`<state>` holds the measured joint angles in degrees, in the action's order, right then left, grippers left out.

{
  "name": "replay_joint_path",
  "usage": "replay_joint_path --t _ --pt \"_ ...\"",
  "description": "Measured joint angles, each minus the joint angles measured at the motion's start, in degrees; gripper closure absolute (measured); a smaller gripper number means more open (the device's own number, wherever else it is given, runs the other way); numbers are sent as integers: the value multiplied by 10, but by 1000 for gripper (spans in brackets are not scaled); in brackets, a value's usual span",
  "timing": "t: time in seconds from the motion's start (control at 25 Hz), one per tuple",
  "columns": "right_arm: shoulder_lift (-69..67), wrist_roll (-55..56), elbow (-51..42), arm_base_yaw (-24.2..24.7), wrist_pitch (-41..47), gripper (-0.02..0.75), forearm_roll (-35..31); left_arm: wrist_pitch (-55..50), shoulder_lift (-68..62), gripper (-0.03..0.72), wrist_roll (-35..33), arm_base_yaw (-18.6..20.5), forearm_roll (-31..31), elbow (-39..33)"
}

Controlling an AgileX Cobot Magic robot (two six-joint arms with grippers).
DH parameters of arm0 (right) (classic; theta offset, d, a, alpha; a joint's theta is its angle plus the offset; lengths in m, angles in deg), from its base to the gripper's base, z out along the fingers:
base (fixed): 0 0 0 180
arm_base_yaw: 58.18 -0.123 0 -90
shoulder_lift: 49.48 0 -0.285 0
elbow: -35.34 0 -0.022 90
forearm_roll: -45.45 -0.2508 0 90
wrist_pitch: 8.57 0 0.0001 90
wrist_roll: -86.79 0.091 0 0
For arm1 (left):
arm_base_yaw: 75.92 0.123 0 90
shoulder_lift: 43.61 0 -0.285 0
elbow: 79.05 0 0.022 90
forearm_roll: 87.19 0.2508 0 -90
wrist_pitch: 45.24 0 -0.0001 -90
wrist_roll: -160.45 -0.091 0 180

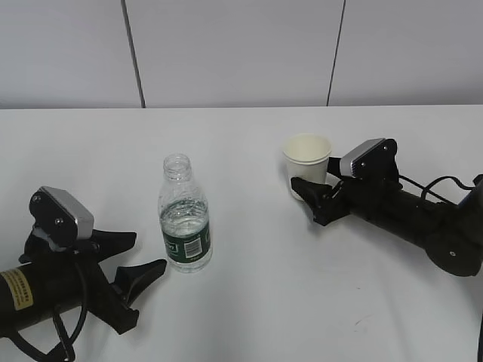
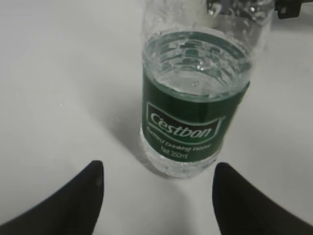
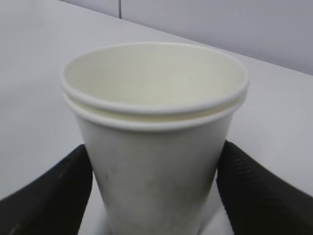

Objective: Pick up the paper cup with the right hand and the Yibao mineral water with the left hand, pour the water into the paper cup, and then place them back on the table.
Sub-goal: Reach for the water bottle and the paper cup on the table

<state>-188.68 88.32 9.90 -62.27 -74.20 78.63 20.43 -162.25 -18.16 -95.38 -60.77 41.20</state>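
The paper cup (image 1: 307, 157) stands upright on the white table (image 1: 249, 302), right of centre. It looks like two nested cups, empty inside. My right gripper (image 1: 311, 179) is open with one finger on each side of the cup's lower wall, very close to it; the cup (image 3: 156, 161) fills the right wrist view between the fingers (image 3: 58, 196). The Yibao mineral water (image 1: 185, 219), capless and part full, stands left of centre. My left gripper (image 1: 148, 252) is open just short of it. In the left wrist view the bottle (image 2: 188, 112) stands just beyond the gripper (image 2: 159, 169).
A grey panelled wall (image 1: 241, 53) runs along the table's far edge. Black cables trail from the right arm (image 1: 430, 188) and the left arm (image 1: 68, 332). Nothing else stands on the table.
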Motion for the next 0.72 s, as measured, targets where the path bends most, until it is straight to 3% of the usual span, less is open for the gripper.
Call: replay_joint_path --t 0.72 --pt "0 33 7 0 39 149 3 0 0 254 0 0 3 0"
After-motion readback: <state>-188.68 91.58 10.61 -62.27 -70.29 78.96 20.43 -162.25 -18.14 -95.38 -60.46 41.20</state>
